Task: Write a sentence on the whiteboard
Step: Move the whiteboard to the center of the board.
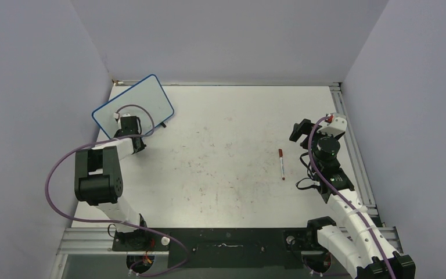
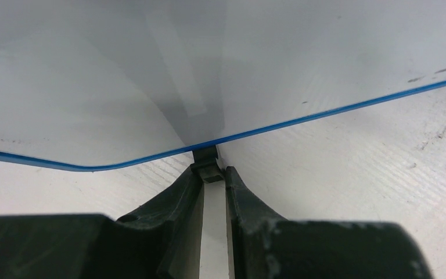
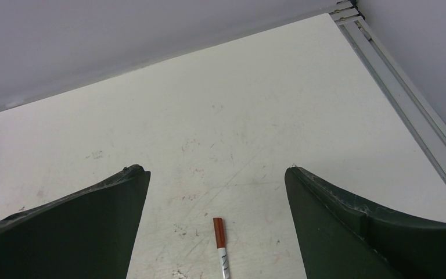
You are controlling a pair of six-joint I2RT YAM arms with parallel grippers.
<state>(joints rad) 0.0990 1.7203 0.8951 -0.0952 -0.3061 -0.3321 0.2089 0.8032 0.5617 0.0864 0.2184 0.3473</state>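
The whiteboard (image 1: 132, 106), white with a thin blue frame, stands tilted at the back left of the table. Its face shows no red sentence in any view. My left gripper (image 1: 129, 123) is at the board's near edge. In the left wrist view its fingertips (image 2: 198, 177) are shut on a small black foot (image 2: 207, 163) under the board's blue rim (image 2: 302, 120). My right gripper (image 1: 301, 131) is open and empty at the right, above the table. A red-capped marker (image 1: 281, 163) lies flat left of it, and in the right wrist view (image 3: 219, 244) it lies between the spread fingers.
The white tabletop (image 1: 226, 151) carries faint red smudges. An aluminium rail (image 1: 357, 151) runs along the right edge, and grey walls close in the back and both sides. A purple cable (image 1: 55, 174) loops off the left arm.
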